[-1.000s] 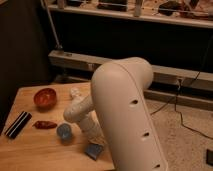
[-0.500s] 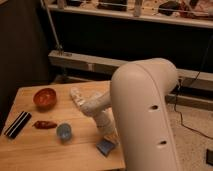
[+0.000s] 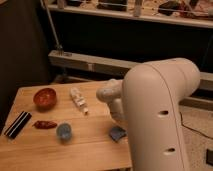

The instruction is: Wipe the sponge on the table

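Note:
The sponge (image 3: 117,133), a small blue-grey block, is just over the light wooden table (image 3: 75,152) near its right edge. My gripper (image 3: 116,122) reaches down and holds the sponge. My big white arm (image 3: 157,110) fills the right half of the view and hides much of the gripper and the table's right edge.
On the left of the table sit a red bowl (image 3: 45,97), a white bottle lying down (image 3: 78,100), a round blue cup (image 3: 64,131), a red packet (image 3: 45,124) and a black striped object (image 3: 17,124). A dark shelf unit stands behind the table.
My arm has swung to the right across the table, and the sponge in the gripper has moved right with it, away from the blue cup.

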`<act>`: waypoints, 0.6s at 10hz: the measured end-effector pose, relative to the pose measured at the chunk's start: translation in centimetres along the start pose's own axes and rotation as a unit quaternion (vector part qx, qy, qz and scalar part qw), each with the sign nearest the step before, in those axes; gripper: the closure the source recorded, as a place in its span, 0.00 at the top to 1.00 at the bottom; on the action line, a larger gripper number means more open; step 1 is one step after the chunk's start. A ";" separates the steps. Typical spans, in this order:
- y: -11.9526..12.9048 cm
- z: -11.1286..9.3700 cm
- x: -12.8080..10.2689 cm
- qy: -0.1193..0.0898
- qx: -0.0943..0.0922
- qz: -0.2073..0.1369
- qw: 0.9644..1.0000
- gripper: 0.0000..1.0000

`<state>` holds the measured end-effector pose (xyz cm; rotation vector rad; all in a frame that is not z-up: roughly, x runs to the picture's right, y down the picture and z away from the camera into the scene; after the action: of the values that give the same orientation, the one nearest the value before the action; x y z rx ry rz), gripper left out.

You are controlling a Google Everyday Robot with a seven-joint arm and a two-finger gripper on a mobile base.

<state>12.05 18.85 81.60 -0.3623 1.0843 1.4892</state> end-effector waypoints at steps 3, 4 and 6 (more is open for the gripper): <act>1.3 -0.6 -3.4 -0.012 -0.041 0.022 0.999 0.08; 1.7 -0.5 -4.0 -0.010 -0.049 0.026 0.998 0.08; 2.2 0.1 -4.7 -0.005 -0.059 0.031 0.998 0.08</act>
<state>11.29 16.34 86.07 -0.4060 1.0107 1.6135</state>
